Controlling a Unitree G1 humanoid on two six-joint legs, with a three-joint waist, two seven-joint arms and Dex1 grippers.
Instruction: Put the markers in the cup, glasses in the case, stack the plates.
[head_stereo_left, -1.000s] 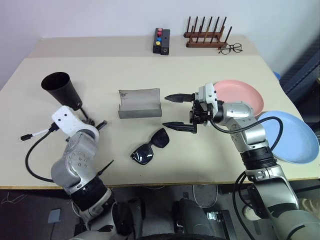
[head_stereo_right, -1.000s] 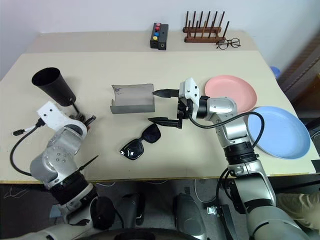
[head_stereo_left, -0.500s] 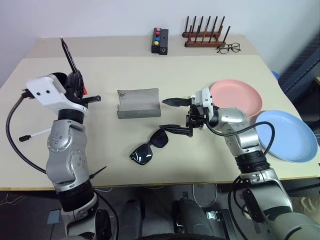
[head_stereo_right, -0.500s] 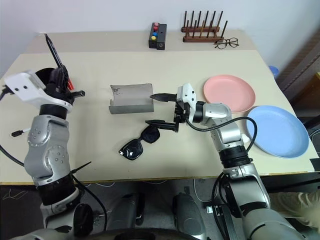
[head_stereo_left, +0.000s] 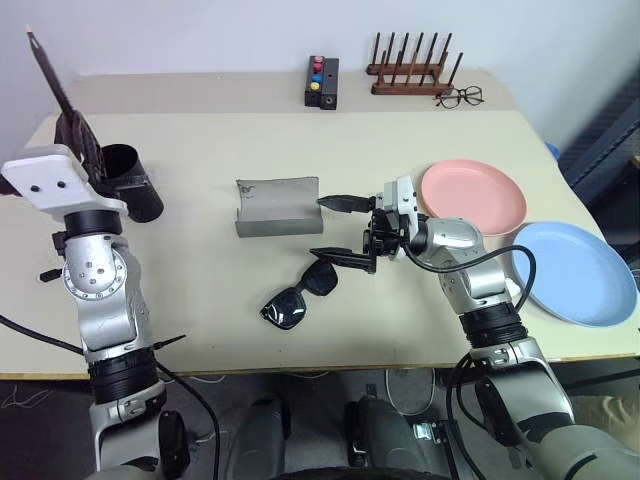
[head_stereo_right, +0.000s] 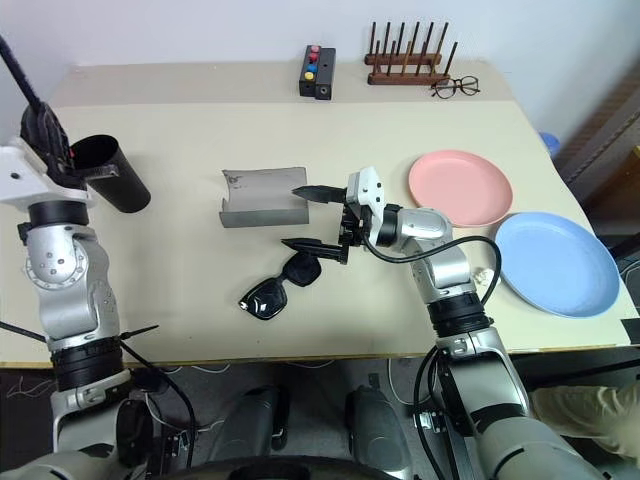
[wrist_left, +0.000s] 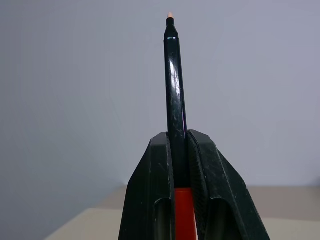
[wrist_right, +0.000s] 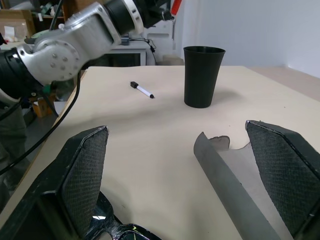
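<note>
left gripper (wrist_left: 178, 150) is raised at the far left of the table (head_stereo_left: 200, 260), fingers (wrist_left: 150, 190) clamped on the black marker (wrist_left: 175, 90), which sticks up past the fingertips w/ its pale tip on top and its red end down between the fingers. it's beside the black cup (head_stereo_left: 128, 183), which stands upright on the table at the far left.

the white marker (wrist_right: 142, 90) w/ black cap lies flat on the table near the left edge, apart from the cup.

right gripper (head_stereo_left: 340, 230) is mid-table, pointing left, fingers (head_stereo_left: 335, 203) wide apart. 1 finger reaches toward the right end of the grey case (head_stereo_left: 278, 205), the other hangs over the right end of the sunglasses (head_stereo_left: 300, 292); can't tell if either touches. nothing sits between them.

the case is open at mid-table, nothing visible in it. the sunglasses lie just nearer than it, angled.

the 2 plates are unstacked on the right: pink plate (head_stereo_left: 475, 196) farther, blue plate (head_stereo_left: 580, 272) nearer, by the right edge, rims close together.

at the far edge: a small black box (head_stereo_left: 321, 82) w/ coloured buttons, a wooden peg rack (head_stereo_left: 412, 72), and wire-framed spectacles (head_stereo_left: 460, 97) beside the rack.
</note>
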